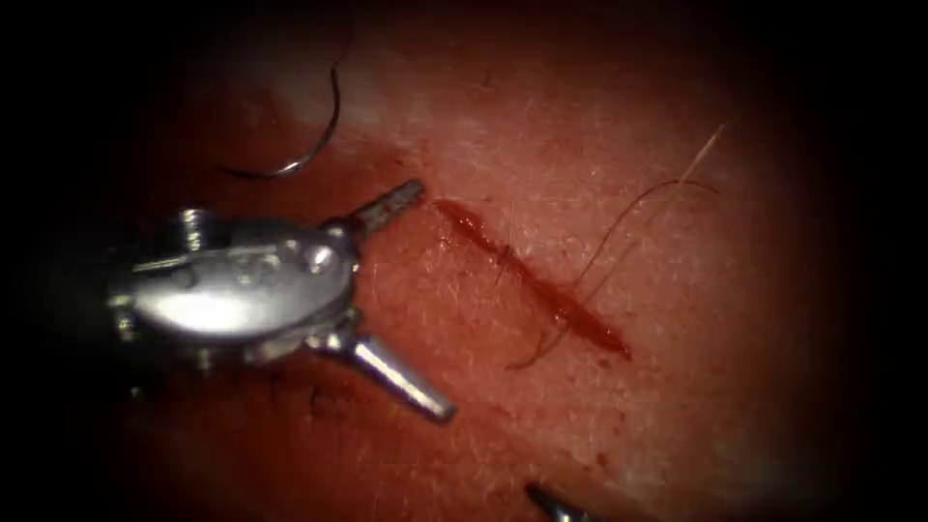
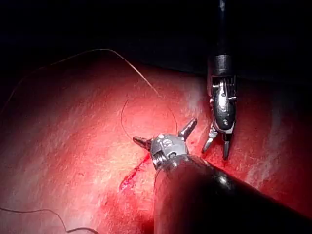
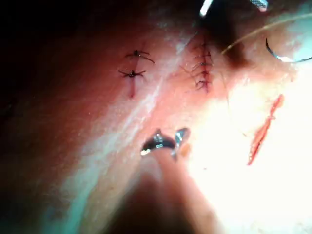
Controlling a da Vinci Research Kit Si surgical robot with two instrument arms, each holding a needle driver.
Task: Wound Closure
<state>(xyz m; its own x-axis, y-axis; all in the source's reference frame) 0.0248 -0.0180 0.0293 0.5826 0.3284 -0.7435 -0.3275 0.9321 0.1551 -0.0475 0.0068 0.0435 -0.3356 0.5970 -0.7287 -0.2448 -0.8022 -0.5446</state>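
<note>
Endoscope view, curved needle (image 1: 314, 145) loose on tissue (image 1: 677, 406), left gripper (image 1: 396, 300) spread, empty

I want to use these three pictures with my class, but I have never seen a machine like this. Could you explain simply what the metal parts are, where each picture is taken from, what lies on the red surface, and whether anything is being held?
This is a surgical practice robot with two thin arms, working on pork belly, the tissue, with no patient. The endoscope view looks down on the cut. The left tool has its jaws spread wide open beside the cut, on its left, holding nothing. Only the tip of the right tool peeks in there.

The other two pictures come from cameras riding on each arm. In the left wrist view the right tool hangs with its jaws open, also empty.

The curved needle lies loose on the tissue, left of the cut, not stuck in. Fine thread crosses the cut. The right wrist view shows older stitched cuts.
</note>
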